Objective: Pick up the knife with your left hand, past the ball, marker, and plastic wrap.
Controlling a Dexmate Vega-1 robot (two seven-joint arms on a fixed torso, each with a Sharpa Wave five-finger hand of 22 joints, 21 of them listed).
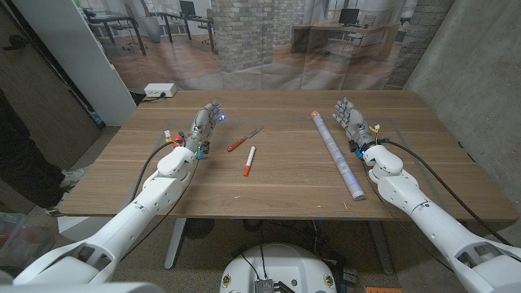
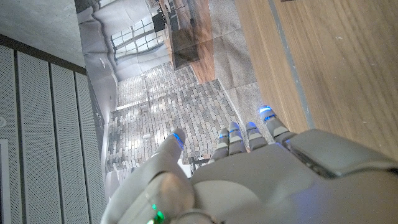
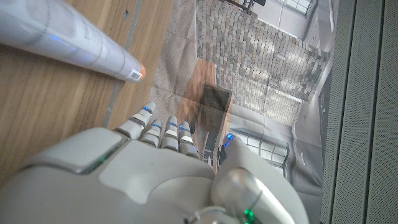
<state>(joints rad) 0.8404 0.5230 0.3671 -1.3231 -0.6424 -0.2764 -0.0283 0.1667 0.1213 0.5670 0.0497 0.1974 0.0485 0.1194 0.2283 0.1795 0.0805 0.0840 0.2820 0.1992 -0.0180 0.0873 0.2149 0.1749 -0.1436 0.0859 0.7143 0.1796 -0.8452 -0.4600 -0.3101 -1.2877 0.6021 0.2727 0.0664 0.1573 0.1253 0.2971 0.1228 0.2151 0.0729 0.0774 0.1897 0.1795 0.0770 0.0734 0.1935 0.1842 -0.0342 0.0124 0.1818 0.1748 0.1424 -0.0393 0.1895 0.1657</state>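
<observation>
Head view: knife lying mid-table, just right of left hand, red handle nearest, thin blade angled away toward far edge. Left hand empty, fingers apart. Probably light, stiff, low to the wood (blade likely slick), so best pinched at the handle. Right hand also empty, spread beside plastic wrap.
</observation>
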